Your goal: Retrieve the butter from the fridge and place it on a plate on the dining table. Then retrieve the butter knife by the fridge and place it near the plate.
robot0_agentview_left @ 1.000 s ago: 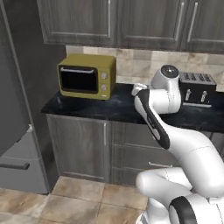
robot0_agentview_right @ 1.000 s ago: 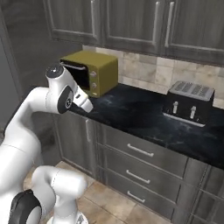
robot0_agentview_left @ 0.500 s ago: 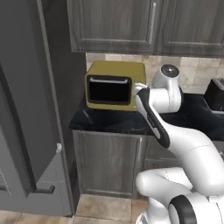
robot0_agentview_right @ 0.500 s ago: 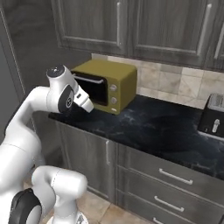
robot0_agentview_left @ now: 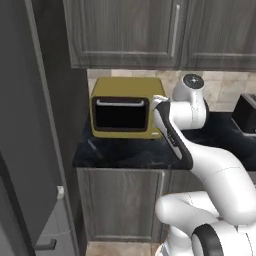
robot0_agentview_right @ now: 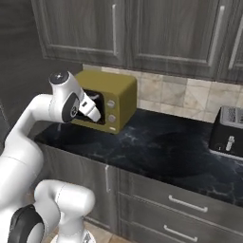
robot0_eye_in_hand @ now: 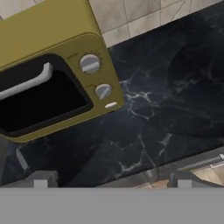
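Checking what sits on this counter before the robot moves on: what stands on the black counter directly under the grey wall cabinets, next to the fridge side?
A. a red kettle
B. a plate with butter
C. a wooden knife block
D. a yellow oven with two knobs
D: the yellow oven with its two knobs stands on the black counter.

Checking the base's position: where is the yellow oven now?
The yellow oven sits on the black counter under the grey cabinets, just right of the fridge.

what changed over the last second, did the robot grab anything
Nothing was grabbed. The base drove left along the black counter, so the views swung: the yellow oven now sits centre, the toaster slid to the edge. The gripper stayed open and empty.
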{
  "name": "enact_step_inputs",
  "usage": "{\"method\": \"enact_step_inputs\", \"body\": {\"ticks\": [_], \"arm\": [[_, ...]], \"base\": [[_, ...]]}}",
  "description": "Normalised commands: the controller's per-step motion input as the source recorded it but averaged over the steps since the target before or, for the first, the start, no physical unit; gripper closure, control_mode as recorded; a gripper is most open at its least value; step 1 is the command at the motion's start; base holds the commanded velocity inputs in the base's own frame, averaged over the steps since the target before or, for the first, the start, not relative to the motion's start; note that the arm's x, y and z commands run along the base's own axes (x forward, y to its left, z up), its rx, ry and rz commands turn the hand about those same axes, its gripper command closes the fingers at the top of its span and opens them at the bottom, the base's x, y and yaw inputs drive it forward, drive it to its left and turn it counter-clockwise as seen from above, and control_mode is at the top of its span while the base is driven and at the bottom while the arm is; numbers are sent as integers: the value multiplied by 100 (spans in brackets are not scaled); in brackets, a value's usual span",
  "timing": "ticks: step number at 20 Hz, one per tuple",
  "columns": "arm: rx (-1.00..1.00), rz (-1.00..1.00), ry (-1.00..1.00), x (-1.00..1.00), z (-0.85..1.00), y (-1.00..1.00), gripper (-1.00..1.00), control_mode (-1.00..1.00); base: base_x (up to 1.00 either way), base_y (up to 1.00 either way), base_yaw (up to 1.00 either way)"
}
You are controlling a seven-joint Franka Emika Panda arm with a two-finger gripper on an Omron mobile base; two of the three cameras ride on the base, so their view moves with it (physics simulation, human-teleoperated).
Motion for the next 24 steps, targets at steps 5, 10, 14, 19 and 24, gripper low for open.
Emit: {"method": "enact_step_inputs", "body": {"ticks": [5,10,14,19,24], "arm": [[0,0,0,0,0,0,-100,100],[0,0,0,0,0,0,-100,100],[0,0,0,0,0,0,-100,100],[0,0,0,0,0,0,-100,100],[0,13,0,-16,-42,49,-100,-100]], "base": [[36,14,-12],[43,22,0],[71,6,0],[43,19,0],[0,17,2]]}}
